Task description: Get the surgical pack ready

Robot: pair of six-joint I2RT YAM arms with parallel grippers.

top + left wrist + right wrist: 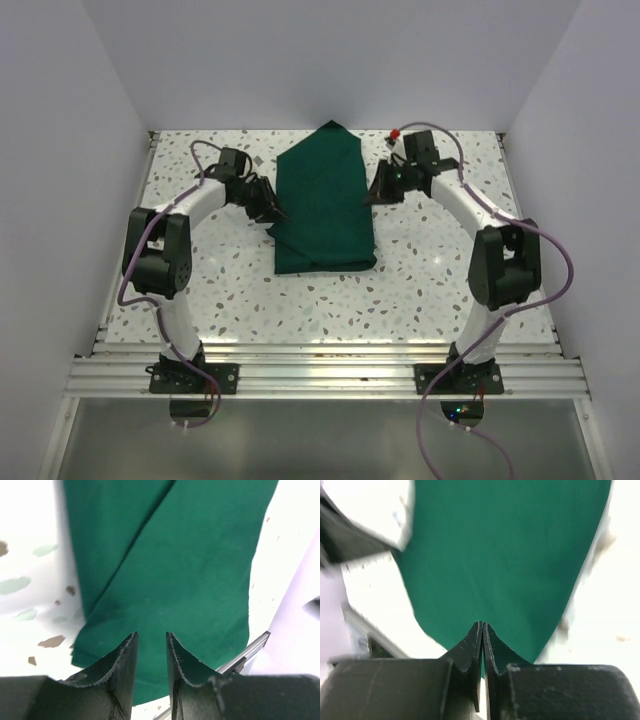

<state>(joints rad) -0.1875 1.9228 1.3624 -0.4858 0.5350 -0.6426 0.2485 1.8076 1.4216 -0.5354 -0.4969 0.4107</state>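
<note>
The surgical pack is a dark green cloth drape (325, 205), folded into a long bundle in the middle of the speckled table (250, 290). No tray, instruments or packets show. My left gripper (272, 210) is at the bundle's left edge, near its front corner. In the left wrist view it (151, 635) is open, with the drape (175, 565) under and beyond the fingertips. My right gripper (378, 190) is at the bundle's right edge. In the right wrist view it (483, 624) is shut, with the closed tips above the drape.
A small red-tipped part sits on the right arm's wrist. White walls close in the table on three sides. An aluminium rail (320, 375) runs along the near edge and another along the back shows in the left wrist view (250, 652).
</note>
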